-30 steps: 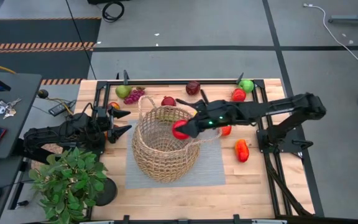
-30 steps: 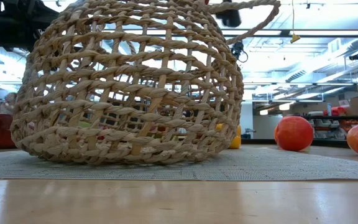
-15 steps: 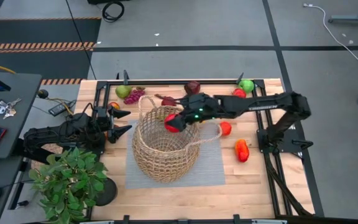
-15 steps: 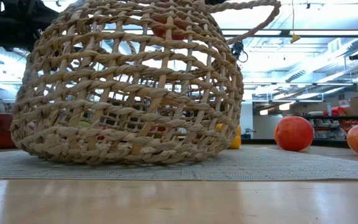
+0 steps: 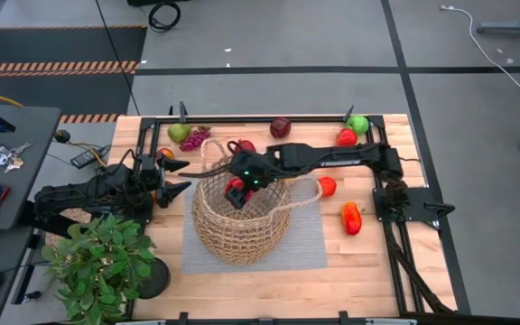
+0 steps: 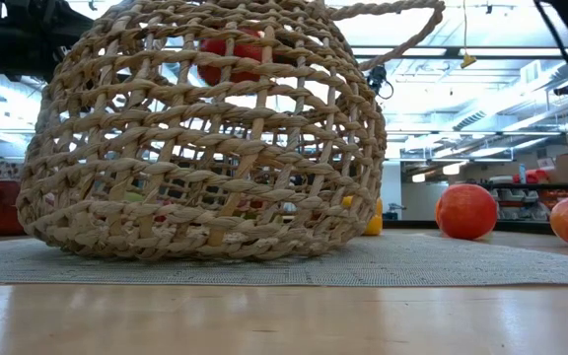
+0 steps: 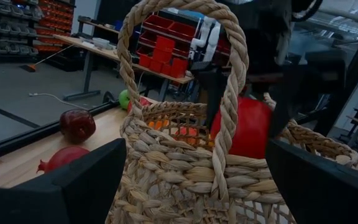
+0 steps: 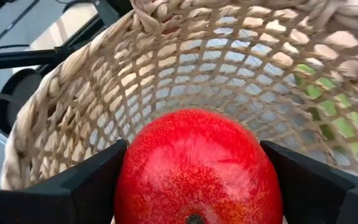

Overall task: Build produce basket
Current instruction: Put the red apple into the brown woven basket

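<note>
The round woven basket (image 5: pixel 240 217) stands on a grey mat (image 5: pixel 307 244) at mid-table. My right gripper (image 5: pixel 236 191) reaches over the basket's mouth from the right, shut on a red round fruit (image 8: pixel 197 165), which also shows through the weave (image 6: pixel 230 54). My left gripper (image 5: pixel 174 178) waits open and level just left of the basket, touching nothing. Other produce lies on the table: a green pear (image 5: pixel 179 133), purple grapes (image 5: pixel 195 139), a dark maroon piece (image 5: pixel 281 126), a green apple (image 5: pixel 358 124) and red pieces (image 5: pixel 348 137). My right gripper pinches the red fruit by two opposite sides (image 7: pixel 221 127) between its two fingers (image 8: pixel 86 186). The fingers slant down from the table's right side. The fruit hangs clear, at about the height of the basket's rim, inside the mouth.
A leafy potted plant (image 5: pixel 97 262) stands at the near left corner. A red-orange piece (image 5: pixel 328 186) and a red-and-orange piece (image 5: pixel 351 218) lie right of the basket. The basket's loop handle (image 7: pixel 229 93) rises close in front of my left gripper. Bare wood lies along the near edge.
My right gripper has carried the red fruit toward the table's left edge, from the basket's right rim to over its mouth. It has tipped further downward and sunk a little. The basket has stayed in place.
</note>
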